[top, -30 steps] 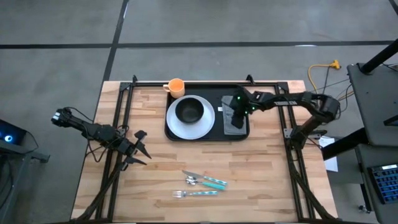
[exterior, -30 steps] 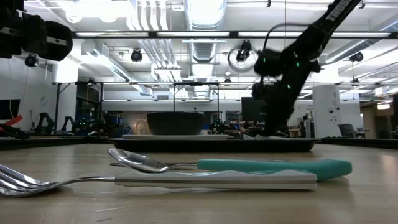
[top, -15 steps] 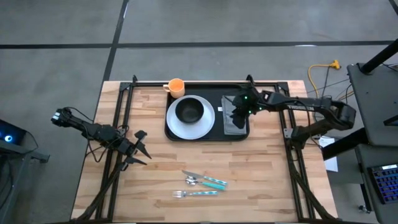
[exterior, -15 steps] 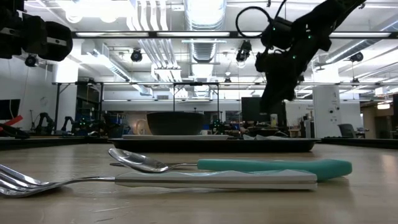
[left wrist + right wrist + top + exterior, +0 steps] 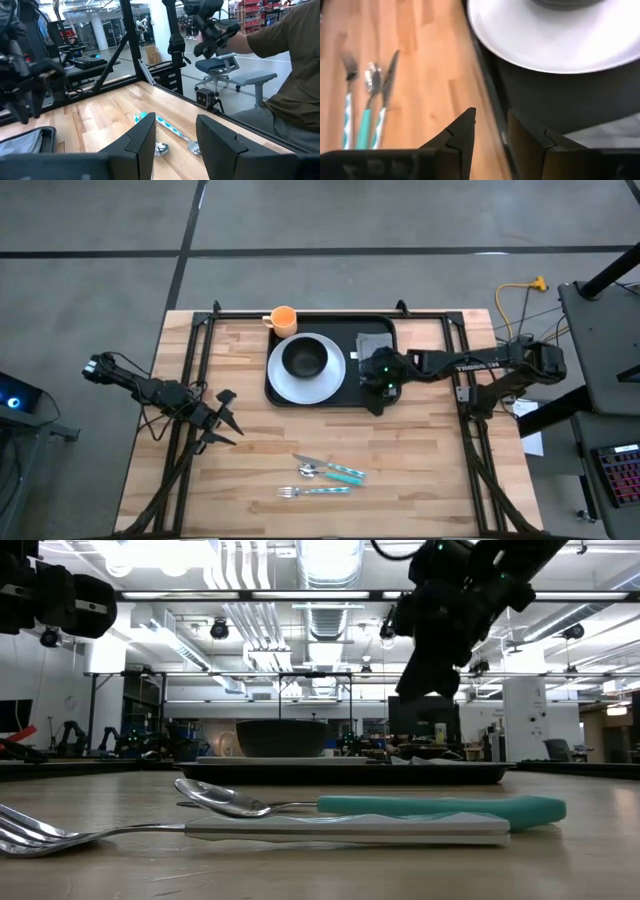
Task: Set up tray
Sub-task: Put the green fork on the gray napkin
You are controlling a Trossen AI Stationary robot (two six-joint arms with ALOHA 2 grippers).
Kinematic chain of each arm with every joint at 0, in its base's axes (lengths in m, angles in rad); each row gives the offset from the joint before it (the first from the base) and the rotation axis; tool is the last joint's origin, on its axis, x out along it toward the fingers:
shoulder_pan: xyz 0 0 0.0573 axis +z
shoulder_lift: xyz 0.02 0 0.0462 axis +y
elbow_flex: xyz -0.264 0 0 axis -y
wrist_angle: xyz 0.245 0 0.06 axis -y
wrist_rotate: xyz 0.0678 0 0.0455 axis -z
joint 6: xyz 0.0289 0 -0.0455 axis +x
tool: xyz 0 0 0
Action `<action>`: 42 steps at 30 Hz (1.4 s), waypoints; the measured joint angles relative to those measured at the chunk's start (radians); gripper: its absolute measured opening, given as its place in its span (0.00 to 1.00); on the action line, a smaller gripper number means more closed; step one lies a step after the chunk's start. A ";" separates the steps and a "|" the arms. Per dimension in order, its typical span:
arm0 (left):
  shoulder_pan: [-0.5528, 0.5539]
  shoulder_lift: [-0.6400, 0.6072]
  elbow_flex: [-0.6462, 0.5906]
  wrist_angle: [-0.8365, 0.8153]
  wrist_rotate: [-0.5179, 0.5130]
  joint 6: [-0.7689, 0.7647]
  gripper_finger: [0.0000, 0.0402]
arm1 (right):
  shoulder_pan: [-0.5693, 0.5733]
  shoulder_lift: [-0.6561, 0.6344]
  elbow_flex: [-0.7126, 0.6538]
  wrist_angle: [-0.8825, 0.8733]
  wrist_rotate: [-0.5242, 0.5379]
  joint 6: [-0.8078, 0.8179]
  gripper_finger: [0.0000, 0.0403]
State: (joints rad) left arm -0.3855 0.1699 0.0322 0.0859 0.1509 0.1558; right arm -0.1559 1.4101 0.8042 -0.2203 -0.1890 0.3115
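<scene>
The black tray [image 5: 352, 396] lies at the table's far middle; its front rim [image 5: 350, 772] shows in the low view. It carries a white plate [image 5: 330, 375] with a dark bowl [image 5: 304, 357], and a grey napkin [image 5: 375, 340] lies flat on its right part. My right gripper [image 5: 377, 388] hangs open and empty above the tray's near right part, raised well clear [image 5: 408, 688]; the wrist view [image 5: 491, 125] looks down on the tray's near rim [image 5: 492, 95] and the plate [image 5: 545, 40]. My left gripper [image 5: 226, 416] waits open over the table's left side.
An orange cup [image 5: 284, 319] stands by the tray's far left corner. A knife, a spoon and a fork with teal handles [image 5: 325, 473] lie on bare wood toward the near edge, the fork nearest the low camera. A person [image 5: 290, 75] sits at the table's near side.
My right gripper has risen from the napkin on the tray and moved toward the table's near edge, tipping forward, and now hangs over the tray's near right part. The napkin has stayed on the tray.
</scene>
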 joint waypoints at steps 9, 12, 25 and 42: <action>0.000 0.000 0.000 0.000 0.000 0.000 0.30 | 0.121 0.007 0.014 0.148 -0.023 0.160 0.26; 0.000 0.000 0.000 0.000 0.000 0.000 0.30 | 0.196 0.031 0.056 0.075 -0.010 0.119 0.26; 0.000 0.008 0.000 0.000 0.000 0.000 0.30 | 0.411 0.407 0.546 -0.343 0.105 0.127 0.25; 0.000 0.016 0.000 0.000 0.000 0.000 0.30 | 0.551 0.848 1.099 -0.664 0.068 0.127 0.23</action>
State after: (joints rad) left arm -0.3859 0.1856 0.0322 0.0859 0.1509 0.1558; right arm 0.3947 2.2585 1.9029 -0.8840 -0.1212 0.4381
